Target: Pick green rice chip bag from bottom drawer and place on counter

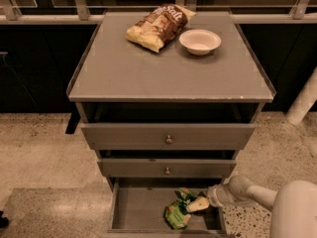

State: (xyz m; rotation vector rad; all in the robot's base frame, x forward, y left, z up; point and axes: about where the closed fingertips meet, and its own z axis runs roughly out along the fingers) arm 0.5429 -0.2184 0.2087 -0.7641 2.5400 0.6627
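We can read only one word: "Salt", in pale script on the dark upper part of the brown-and-cream chip bag, which lies at the back of the bench. The rest of that bag's printing is too small for us to make out. The green rice chip bag in the bottom drawer carries pale marks that we cannot read. The end effector sits at that bag's right side, over the drawer.
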